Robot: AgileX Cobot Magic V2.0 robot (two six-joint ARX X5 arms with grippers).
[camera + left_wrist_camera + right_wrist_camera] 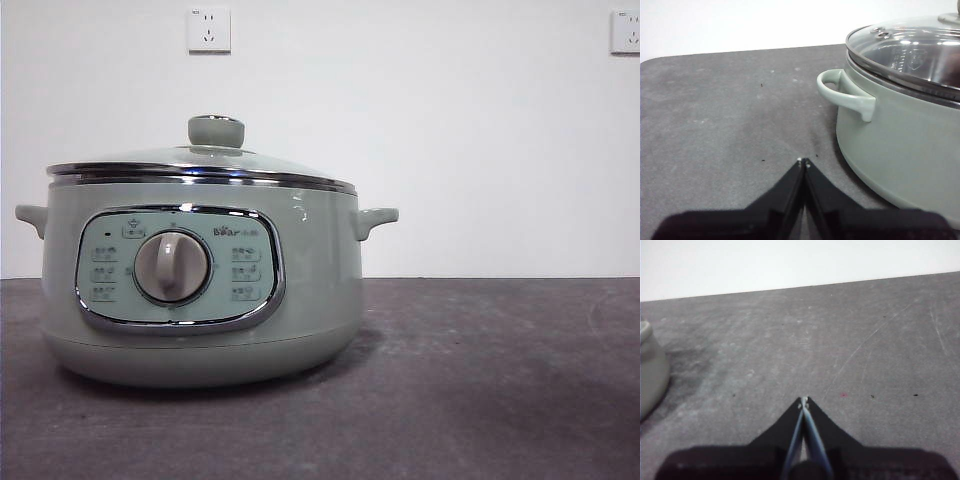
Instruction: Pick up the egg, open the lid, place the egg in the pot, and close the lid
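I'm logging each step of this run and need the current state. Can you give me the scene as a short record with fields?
pot: pale green cooker standing on the dark table, dial facing the front camera
lid: glass lid seated on the pot, closed
egg: not visible in any view
left gripper: jaws shut, empty, low over the table beside the pot's side handle
right gripper: jaws shut, empty, over bare table
wall: two sockets

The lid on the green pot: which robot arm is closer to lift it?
Probably the left. The left gripper sits beside the pot, with the lid in its view. The right gripper sees only the pot's edge.
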